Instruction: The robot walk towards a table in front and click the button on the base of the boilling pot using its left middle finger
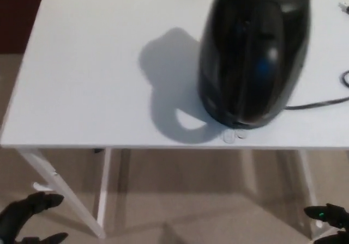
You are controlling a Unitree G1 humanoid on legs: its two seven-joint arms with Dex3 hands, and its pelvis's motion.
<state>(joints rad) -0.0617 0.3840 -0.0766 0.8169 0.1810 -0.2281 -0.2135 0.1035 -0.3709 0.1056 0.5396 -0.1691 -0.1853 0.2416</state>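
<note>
A glossy black boiling pot (252,53) stands on the white table (92,80), right of centre and close to the front edge. A small clear button (234,135) sticks out from its base toward me. My left hand (24,218) hangs low at the bottom left corner, below the table's front edge, fingers apart and holding nothing. My right hand (330,221) shows only partly at the bottom right corner, also below the table and far from the pot.
A black power cord (322,101) runs from the pot's base off to the right. White table legs (65,197) stand over beige carpet (202,200). The pot's shadow falls on the tabletop to its left.
</note>
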